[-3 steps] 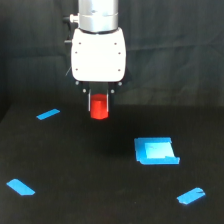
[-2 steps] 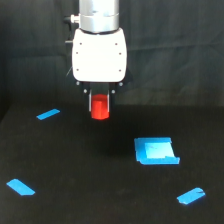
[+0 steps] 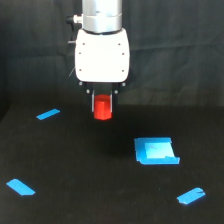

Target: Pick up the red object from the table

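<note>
1. Blue flat strip (image 3: pixel 48 114) far on the exterior view's left, another blue piece (image 3: pixel 20 187) lower down, both flat on the table (image 3: pixel 90 170).
2. Centre now: gripper (image 3: pixel 102 106) clamped on the red object (image 3: pixel 103 109), block apparently lifted clear of the black surface.
3. Looks small, rigid, light; smooth faces, probably a bit slippery, so best held across opposite flat sides.
4. Right side: blue square piece (image 3: pixel 156 151), then a small blue strip (image 3: pixel 191 196).

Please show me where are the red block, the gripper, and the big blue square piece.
red block (image 3: pixel 103 109): exterior view, middle of its front face.
gripper (image 3: pixel 102 106): exterior view, midway between its fingertips.
big blue square piece (image 3: pixel 156 151): exterior view, its centre.
</note>
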Available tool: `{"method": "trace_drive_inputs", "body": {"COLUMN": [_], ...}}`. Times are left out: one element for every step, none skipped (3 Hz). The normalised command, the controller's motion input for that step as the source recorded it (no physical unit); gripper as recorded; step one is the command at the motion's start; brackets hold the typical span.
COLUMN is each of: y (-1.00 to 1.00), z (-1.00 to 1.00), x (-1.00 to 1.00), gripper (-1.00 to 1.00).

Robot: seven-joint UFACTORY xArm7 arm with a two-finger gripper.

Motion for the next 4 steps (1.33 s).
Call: {"method": "trace_drive_inputs", "body": {"y": [-0.01, 0.14, 0.00, -0.02], "z": [-0.07, -0.02, -0.08, 0.03], "x": [0.05, -0.04, 0.11, 0.01], "gripper": [-0.93, -0.99, -0.92, -0.95]}}
